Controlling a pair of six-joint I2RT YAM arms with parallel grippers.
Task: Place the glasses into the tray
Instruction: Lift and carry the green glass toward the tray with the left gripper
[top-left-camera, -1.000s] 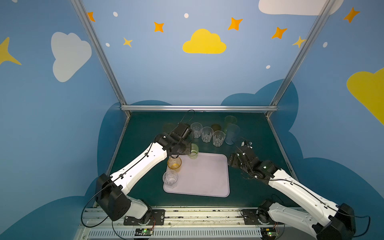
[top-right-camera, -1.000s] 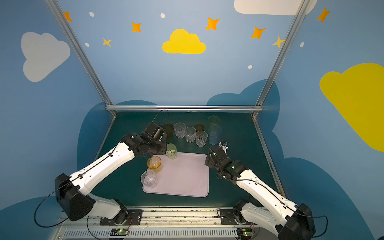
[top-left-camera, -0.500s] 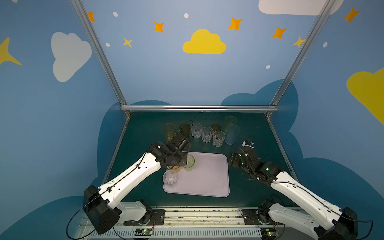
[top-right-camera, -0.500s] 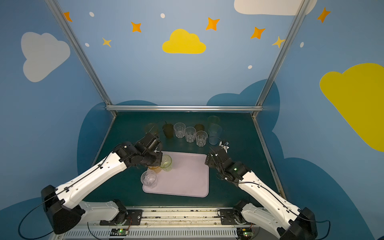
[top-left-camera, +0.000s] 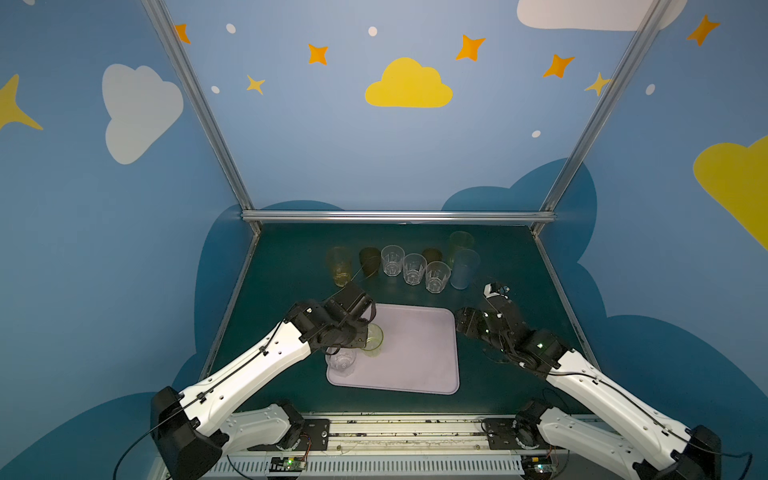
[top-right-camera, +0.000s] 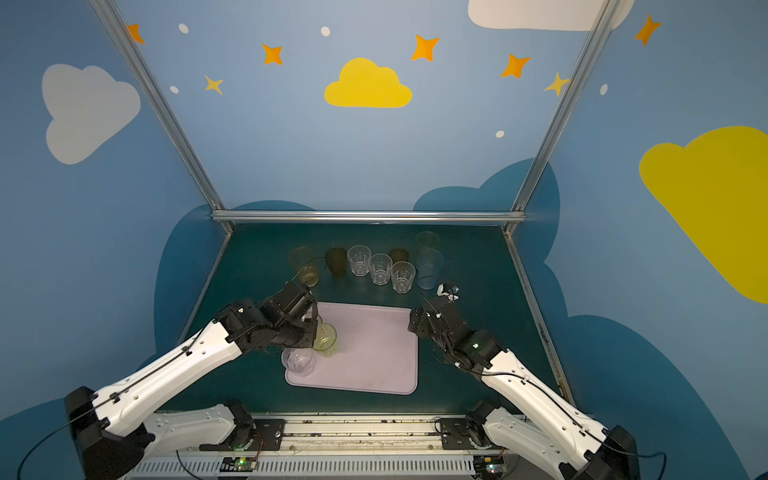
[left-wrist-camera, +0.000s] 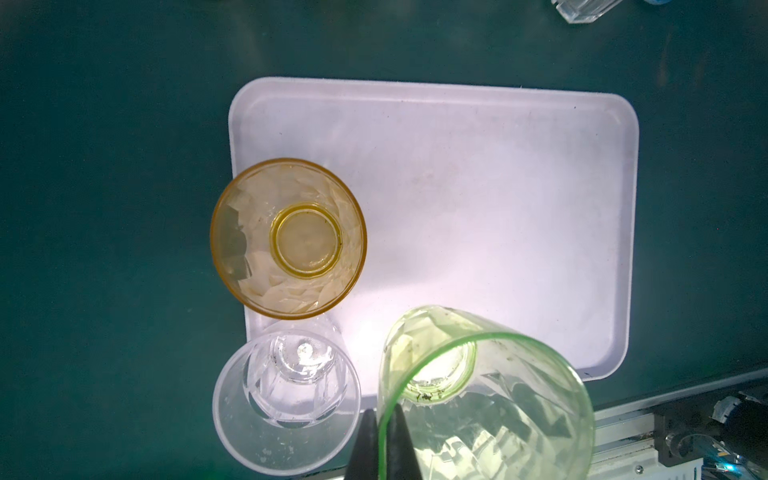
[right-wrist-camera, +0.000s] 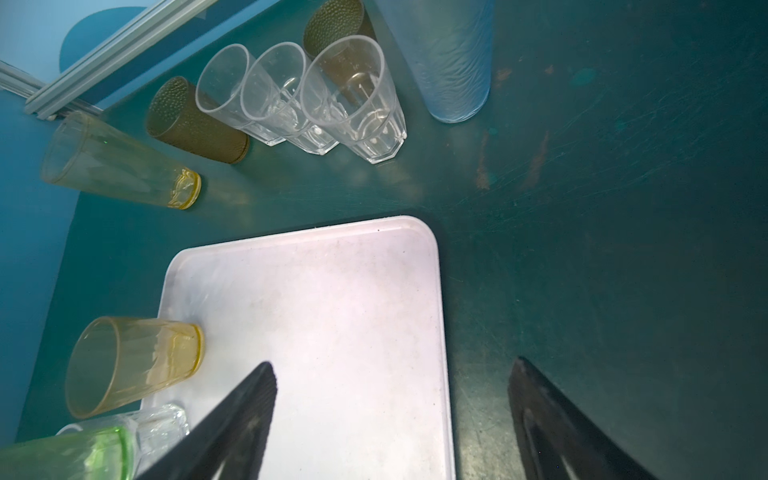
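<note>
Clear glass (top-left-camera: 341, 361): parked upright in the tray's near-left corner, nearest the robot's base. It is not being touched by either arm.

Left gripper (left-wrist-camera: 380, 411): clamped tight on the rim of the green glass (left-wrist-camera: 486, 395). One finger is tucked inside the rim and one is pressed on the outside.

Green glass: held tilted over the near-left part of the tray, just beside the clear glass. Whether its base is resting on the tray can't really be told.

Orange glass (left-wrist-camera: 288, 239): stood upright on the tray by the left rim, just behind the clear glass. It's pretty much hidden under the left arm in both top views.

Tray (top-left-camera: 415, 353): laid flat on the dark green table (top-left-camera: 291, 274), between the two arms. Only its left side is taken up.

Right gripper (right-wrist-camera: 392, 361): jaws spread wide, with nothing caught between them. It's held above the tray's far-right corner and the table beside it.

Back row: lined up on the table behind the tray, clear of its far rim, all upright.

Yellow glass (top-left-camera: 339, 266): placed at the left end of the row.

Brown glass (top-left-camera: 370, 262): set just right of the yellow one.

Three clear glasses (top-left-camera: 414, 268): packed close together in a slanted line mid-row.

Second brown glass (top-left-camera: 431, 254): tucked behind the clear ones.

Blue glass (top-left-camera: 464, 268): stood at the right end.

Tall green glass (top-left-camera: 460, 243): set just behind the blue one, farthest back.
</note>
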